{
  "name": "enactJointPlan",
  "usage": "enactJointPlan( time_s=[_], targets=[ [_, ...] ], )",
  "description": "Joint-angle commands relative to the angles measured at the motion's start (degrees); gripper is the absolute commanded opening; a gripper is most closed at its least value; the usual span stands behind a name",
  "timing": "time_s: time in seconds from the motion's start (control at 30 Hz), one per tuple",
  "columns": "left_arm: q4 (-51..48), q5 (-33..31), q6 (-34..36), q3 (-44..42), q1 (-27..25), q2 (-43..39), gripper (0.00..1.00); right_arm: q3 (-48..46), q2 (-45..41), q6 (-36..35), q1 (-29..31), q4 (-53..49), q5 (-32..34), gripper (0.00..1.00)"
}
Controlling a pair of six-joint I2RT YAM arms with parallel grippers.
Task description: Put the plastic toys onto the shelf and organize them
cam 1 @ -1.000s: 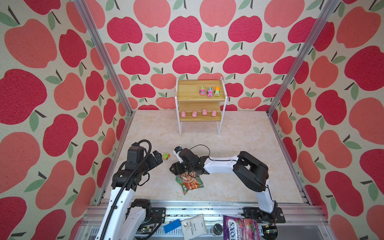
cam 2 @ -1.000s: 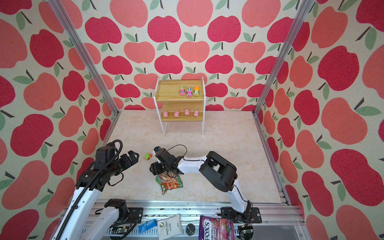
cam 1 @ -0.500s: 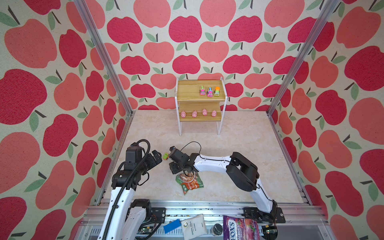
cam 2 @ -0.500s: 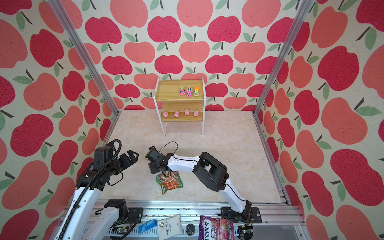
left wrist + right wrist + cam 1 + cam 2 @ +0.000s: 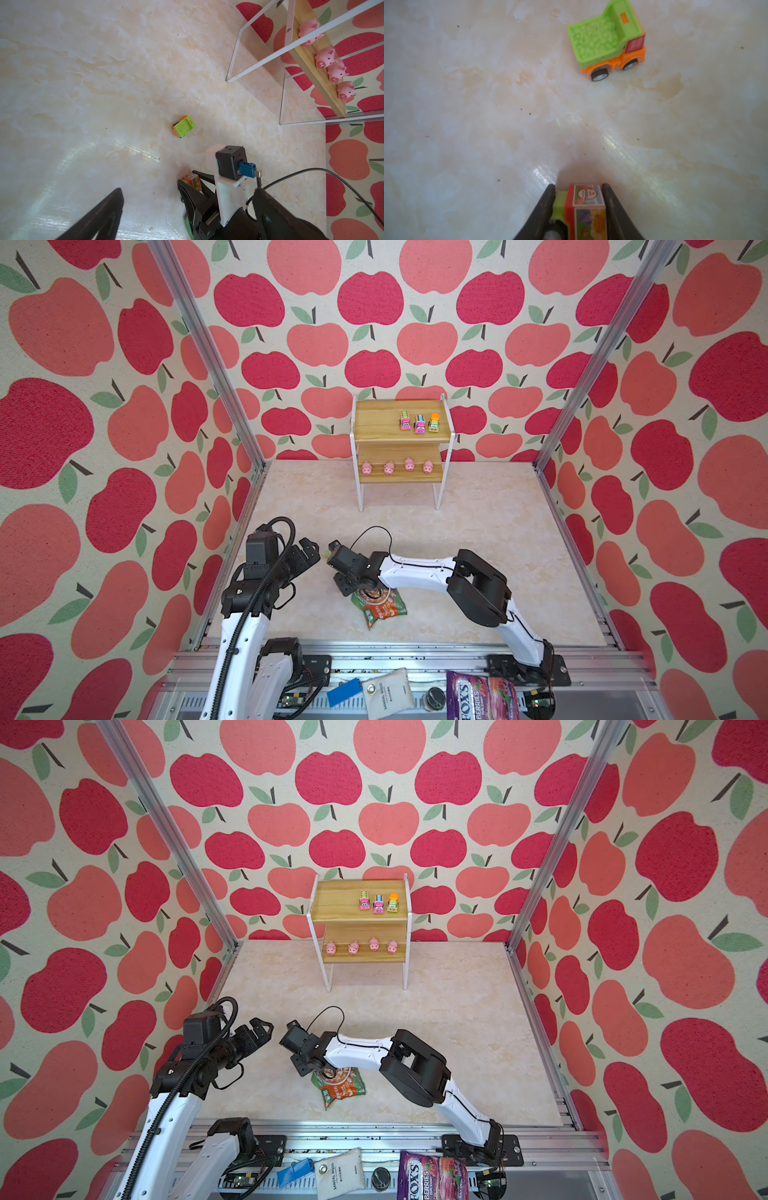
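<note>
Reaching further across the middle than a second ago, the right arm now has its right pincer closed in from a wider gap onto a small box truck. The right wrist view shows a black finger pressed against each side of this toy, one on its green cab and one on its red-and-yellow printed box. Whether its wheels rest on the counter cannot be told.

Just ahead of that grip, apart from it, a green dump truck with an orange chassis stands upright on the counter, untouched; the left wrist view shows it alone on the bare marble surface.

Since the earlier frames the left arm has hardly shifted. Its left pincer hangs spread wide and empty above the counter near the left wall, facing the right one, with a small gap between them.

Against the back wall stands the shelf. Three trucks line up side by side on the right part of its top board, and four pink pigs sit in a row along the lower board.

A green-and-orange snack packet lies flat on the counter, partly under the right arm's wrist.
</note>
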Motion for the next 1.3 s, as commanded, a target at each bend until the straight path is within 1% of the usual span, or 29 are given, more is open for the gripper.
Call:
enactJointPlan(
  time_s=[0.0,0.1,0.2,0.3,0.4,0.5,0.57,0.6,0.67,0.73,0.83,1.03,1.27],
  targets=[
    [1.36,2.37,0.53,1.84,1.22,0.58,0.99,-0.13,-2.27,-4.57,0.39,-0.61,4.05,0.36],
    [1.8,3.12,0.39,2.01,2.1,1.22,0.99,-0.43,-4.51,-7.43,0.39,-0.34,7.37,0.36],
    [2.23,3.56,0.39,2.36,2.57,1.87,0.99,-1.68,-7.56,-10.5,0.35,-0.5,12.18,0.36],
    [2.97,4.46,0.24,2.63,2.59,2.63,0.99,-4.99,-11.73,-14.05,0.24,0.29,16.97,0.36],
    [4.19,6.3,-0.58,2.6,2.57,3.44,0.99,-9.63,-15.85,-16.33,-0.64,0.12,21.64,0.36],
    [5.05,7.26,-0.89,2.55,2.4,4.1,0.99,-16.37,-19.7,-18.44,-2.16,0.51,26.28,0.36],
    [5.74,7.68,-1.02,2.44,2.15,4.42,0.99,-20.89,-21.34,-20.28,-2.51,0.33,30.75,0.36],
    [5.93,7.82,-1.03,2.38,2.07,4.61,0.99,-22.64,-21.93,-20.81,-4.8,0.15,32.65,0.36],
    [6.42,7.97,-1.17,2.29,1.74,5.14,0.99,-26.44,-23.44,-21.62,-6.55,0.27,35.82,0.36],
    [7.22,8.06,-1.5,2.04,1.19,5.56,0.99,-29.17,-24.35,-22.26,-8.38,1.09,37.22,0.36],
    [8.13,8.0,-1.92,2.06,0.24,6.53,0.99,-30.24,-23.37,-24.15,-10.24,1.7,39.9,0.36],
    [8.83,7.05,-2.21,3.21,-2.29,8.11,0.99,-26.82,-16.95,-27.05,-12.69,-0.37,45.18,0.36],
    [9.08,7.18,-1.75,3.86,-2.73,9.57,0.99,-23.18,-9.41,-30.47,-11.77,-0.57,49.43,0.36]
  ],
)
